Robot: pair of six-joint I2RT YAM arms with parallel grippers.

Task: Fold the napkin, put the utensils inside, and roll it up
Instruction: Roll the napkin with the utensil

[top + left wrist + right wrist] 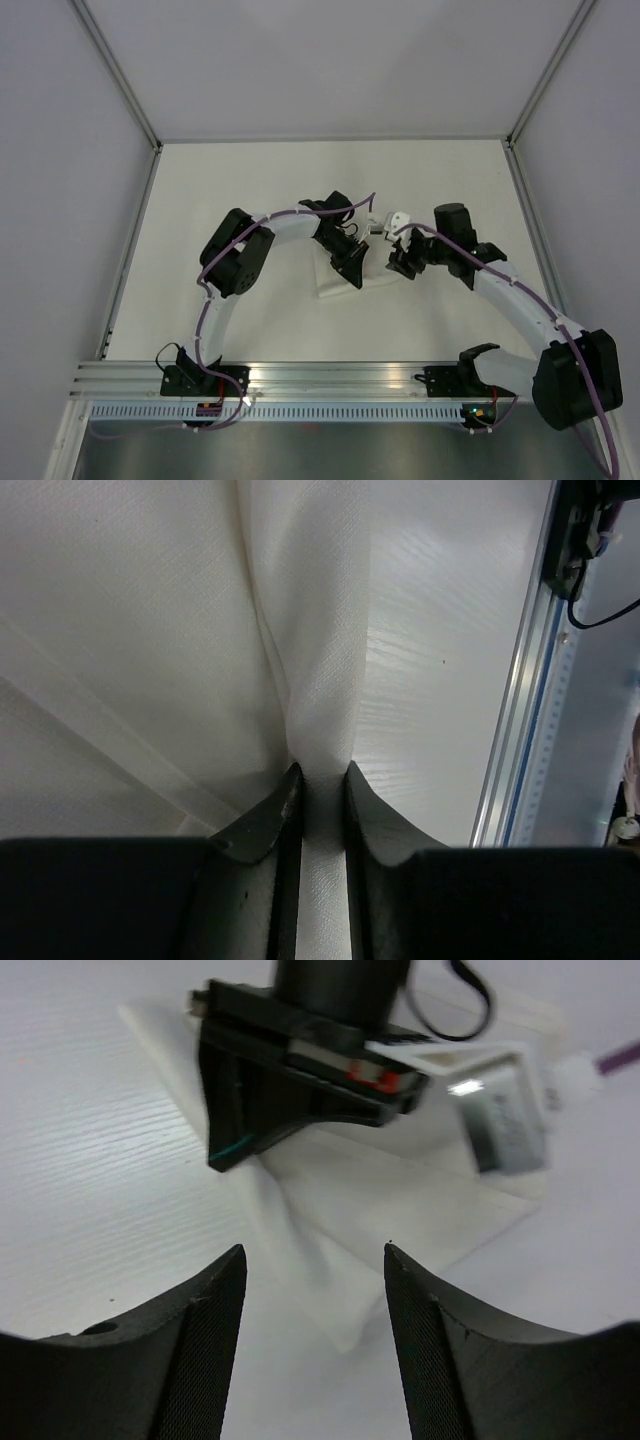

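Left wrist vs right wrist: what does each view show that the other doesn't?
Left wrist only: the left hand pinched shut on a raised ridge of the napkin, plus the table-edge rail. Right wrist only: the right hand open, nothing between its fingers, and the left hand seen from outside. Shared: the white napkin on the table.

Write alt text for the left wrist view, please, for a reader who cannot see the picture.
The left gripper pinches a raised fold of the white napkin between its two dark fingers, seen from close up. The cloth spreads to the left; bare cream table and a metal rail lie to the right.
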